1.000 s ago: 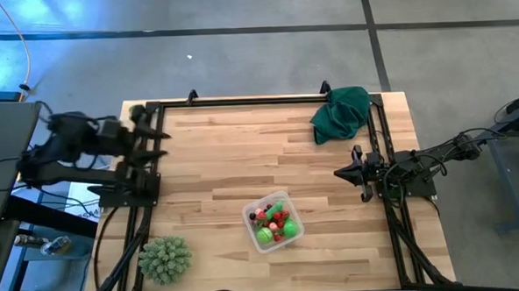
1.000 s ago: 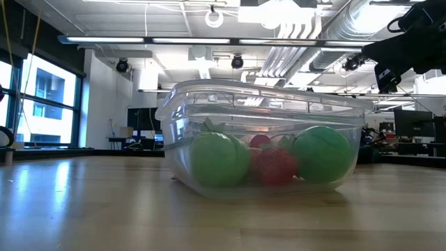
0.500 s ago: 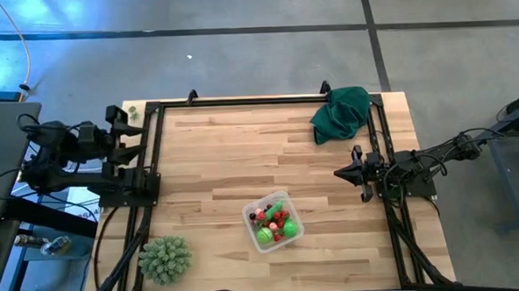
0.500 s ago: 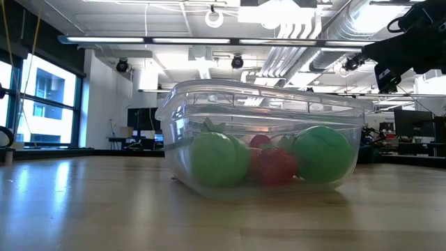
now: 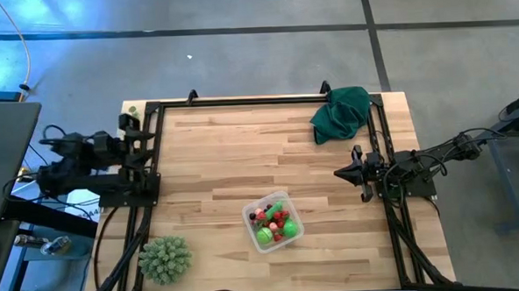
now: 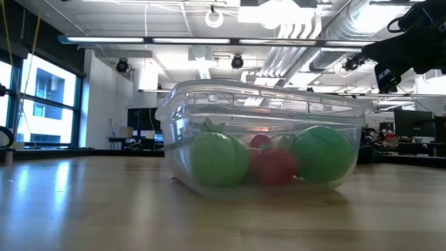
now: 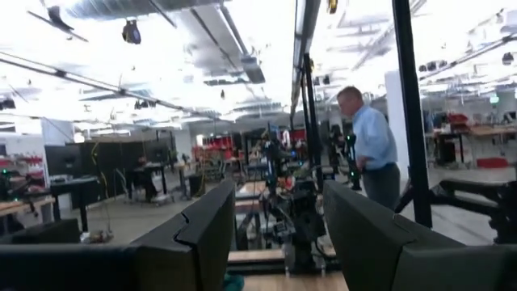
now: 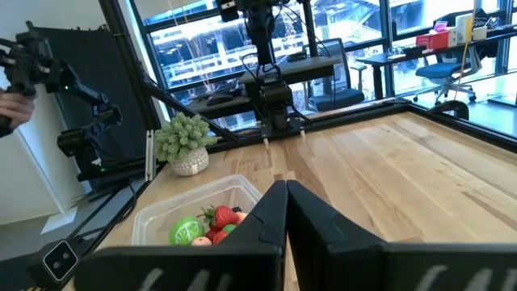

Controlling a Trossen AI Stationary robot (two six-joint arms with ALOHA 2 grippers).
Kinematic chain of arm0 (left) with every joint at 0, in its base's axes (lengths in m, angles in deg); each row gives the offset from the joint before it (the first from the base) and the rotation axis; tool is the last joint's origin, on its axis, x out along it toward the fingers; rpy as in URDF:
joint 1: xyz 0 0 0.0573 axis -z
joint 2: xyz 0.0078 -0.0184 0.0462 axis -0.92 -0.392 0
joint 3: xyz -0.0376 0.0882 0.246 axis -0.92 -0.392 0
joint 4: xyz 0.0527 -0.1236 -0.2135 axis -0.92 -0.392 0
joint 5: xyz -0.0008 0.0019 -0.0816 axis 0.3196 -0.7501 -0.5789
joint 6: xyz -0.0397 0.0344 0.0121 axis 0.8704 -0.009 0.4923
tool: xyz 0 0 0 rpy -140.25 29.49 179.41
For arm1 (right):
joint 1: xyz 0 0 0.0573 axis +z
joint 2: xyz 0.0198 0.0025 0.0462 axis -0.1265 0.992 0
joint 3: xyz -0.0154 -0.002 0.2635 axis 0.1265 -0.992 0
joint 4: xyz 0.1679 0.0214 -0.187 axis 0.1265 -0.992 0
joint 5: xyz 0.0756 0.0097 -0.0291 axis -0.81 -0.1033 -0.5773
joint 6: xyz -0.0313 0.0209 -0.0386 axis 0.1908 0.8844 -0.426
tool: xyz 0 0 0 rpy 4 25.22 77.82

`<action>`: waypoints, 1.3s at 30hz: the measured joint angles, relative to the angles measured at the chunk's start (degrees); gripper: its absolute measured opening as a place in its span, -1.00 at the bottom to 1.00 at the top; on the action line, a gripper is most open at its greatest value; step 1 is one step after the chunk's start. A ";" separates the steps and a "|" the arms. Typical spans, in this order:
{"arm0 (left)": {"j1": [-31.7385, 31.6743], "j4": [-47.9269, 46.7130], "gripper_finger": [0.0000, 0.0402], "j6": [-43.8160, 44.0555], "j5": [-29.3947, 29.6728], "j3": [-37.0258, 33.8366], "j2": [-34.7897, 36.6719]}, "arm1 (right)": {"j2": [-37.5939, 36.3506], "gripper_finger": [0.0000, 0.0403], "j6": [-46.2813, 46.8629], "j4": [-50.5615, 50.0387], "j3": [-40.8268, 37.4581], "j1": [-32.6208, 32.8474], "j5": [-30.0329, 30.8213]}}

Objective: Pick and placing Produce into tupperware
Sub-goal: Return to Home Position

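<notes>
Left gripper [image 7: 279, 194] at the left edge of the table [image 5: 225, 164], fingers apart, empty; right gripper [image 8: 285, 190] at the right edge, fingers pressed together, empty. Produce [image 5: 264, 236] lies in the tupperware [image 5: 284, 202] mid-table. Likely the homing step: next, just park both arms clear.

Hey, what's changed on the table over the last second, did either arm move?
The left gripper, open, pulled back a little toward its base at the left edge of the table. Nothing was grasped or released. The right gripper, shut at the right edge, the tupperware with its produce, the green cloth and the potted plant stayed put.
</notes>
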State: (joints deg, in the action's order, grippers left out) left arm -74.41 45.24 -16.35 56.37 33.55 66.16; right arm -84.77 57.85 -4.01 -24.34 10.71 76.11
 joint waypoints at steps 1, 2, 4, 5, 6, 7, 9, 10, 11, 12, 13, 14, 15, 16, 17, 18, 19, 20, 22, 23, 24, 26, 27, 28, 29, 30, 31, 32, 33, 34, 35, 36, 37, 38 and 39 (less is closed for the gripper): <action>0.00 1.03 -0.11 0.02 -0.08 -1.27 -0.06 | 0.00 -1.00 -0.01 0.00 0.00 0.01 0.00; 0.00 1.77 -0.11 0.08 -0.53 -2.79 -0.15 | 0.00 -1.00 -0.01 0.00 0.00 0.01 0.00; 0.00 4.47 -0.11 0.83 -1.40 -5.96 -0.70 | 0.00 -1.00 -0.01 0.00 0.00 0.00 0.00; 0.00 5.82 -0.11 1.42 -1.67 -7.66 -0.73 | 0.00 -1.00 0.00 0.00 0.00 0.01 0.00; 0.00 7.30 -0.11 2.02 -1.83 -9.33 -0.72 | 0.00 -1.00 -0.01 0.00 0.00 0.02 0.00; 0.00 9.21 -0.11 2.43 -1.98 -11.19 -0.72 | 0.00 -1.00 -0.01 0.00 0.00 0.00 0.00; 0.00 12.18 -0.11 3.17 -2.89 -14.71 -0.71 | 0.00 -1.00 -0.01 0.00 0.00 0.00 0.00; 0.00 13.35 -0.11 3.64 -3.54 -16.47 -0.72 | 0.00 -1.00 -0.01 0.00 0.00 0.01 0.00; 0.00 14.49 -0.11 3.91 -4.40 -17.96 -0.72 | 0.00 -1.00 -0.01 0.00 0.00 0.00 0.00; 0.00 15.29 -0.11 4.15 -5.36 -19.21 -0.72 | 0.00 -1.00 0.00 0.00 0.00 0.02 0.00; 0.00 15.62 -0.13 4.59 -6.24 -20.37 -0.70 | 0.00 -1.00 -0.01 0.00 0.00 0.01 0.00; 0.00 15.66 -0.15 4.89 -7.08 -21.29 -0.70 | 0.00 -1.00 -0.01 0.00 0.00 0.01 0.00; 0.00 15.44 -0.19 5.03 -7.79 -22.06 -0.72 | 0.00 -1.00 -0.01 0.00 0.00 0.00 0.00; 0.00 14.94 -0.24 5.04 -8.51 -22.58 -0.72 | 0.00 -1.00 0.00 0.00 0.00 0.00 0.00; 0.00 14.54 -0.29 4.83 -9.14 -22.90 -0.72 | 0.00 -1.00 -0.01 0.00 0.00 0.02 0.00; 0.00 14.00 -0.36 4.28 -9.70 -23.04 -0.72 | 0.00 -1.00 -0.01 0.00 0.00 0.02 0.00; 0.00 13.21 -0.43 3.28 -10.29 -23.04 -0.70 | 0.00 -1.00 -0.01 0.00 0.00 0.00 0.00; 0.00 12.46 -0.49 2.09 -10.87 -23.06 -0.70 | 0.00 -1.00 0.00 0.00 0.00 0.00 0.00; 0.00 11.01 -0.64 -0.21 -11.73 -23.06 -0.70 | 0.00 -1.00 0.01 0.00 0.00 0.00 0.00; 0.00 9.99 -0.70 -1.13 -11.87 -23.06 -0.70 | 0.00 -1.00 -0.01 0.00 0.00 0.01 0.00; 0.00 8.82 -0.77 -1.74 -11.89 -23.06 -0.68 | 0.00 -1.00 0.00 0.00 0.00 0.01 0.00; 0.00 5.90 -0.89 -2.29 -11.89 -23.06 -0.67 | 0.00 -1.00 0.01 0.00 0.00 0.02 0.00; 0.00 4.60 -0.94 -2.24 -11.89 -23.06 -0.70 | 0.00 -1.00 0.01 0.00 0.00 0.02 0.00; 0.00 3.16 -0.97 -2.21 -11.89 -23.06 -0.70 | 0.00 -1.00 -0.01 0.00 0.00 0.02 0.00; 0.00 1.80 -0.98 -2.20 -11.89 -23.06 -0.70 | 0.00 -1.00 0.01 0.00 0.00 0.02 0.00; 0.00 0.50 -0.98 -2.16 -11.89 -23.06 -0.70 | 0.00 -1.00 0.01 0.00 0.00 0.02 0.00; 0.00 -0.66 -0.96 -1.99 -11.89 -23.06 -0.70 | 0.00 -1.00 0.01 0.00 0.00 0.01 0.00; 0.00 -1.48 -0.94 -1.42 -11.89 -23.06 -0.70 | 0.00 -1.00 -0.01 0.00 0.00 0.01 0.00; 0.02 -2.24 -0.92 -0.83 -11.87 -23.06 -0.69 | 0.00 -1.00 -0.01 0.00 0.00 0.02 0.00; 0.00 -3.22 -0.90 -0.77 -11.89 -23.06 -0.67 | 0.00 -1.00 -0.01 0.00 0.00 0.01 0.00; 0.00 -4.21 -0.89 -0.74 -11.89 -23.06 -0.67 | 0.00 -1.00 0.00 0.00 0.00 0.00 0.00; 0.00 -5.15 -0.89 -0.67 -11.89 -23.06 -0.67 | 0.00 -1.00 0.01 0.00 0.00 0.02 0.00; 0.00 -5.97 -0.88 -0.52 -11.88 -23.06 -0.67 | 0.00 -1.00 -0.01 0.00 0.00 0.00 0.00; 0.00 -6.66 -0.88 -0.51 -11.87 -23.06 -0.67 | 0.00 -1.00 -0.01 0.00 0.00 0.02 0.00; 0.00 -7.27 -0.88 -0.69 -11.85 -23.06 -0.68 | 0.00 -1.00 -0.01 0.00 0.00 0.02 0.00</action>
State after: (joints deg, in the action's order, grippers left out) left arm -74.41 37.98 -17.04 44.51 10.48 65.48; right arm -84.77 57.84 -4.01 -24.34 10.73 76.11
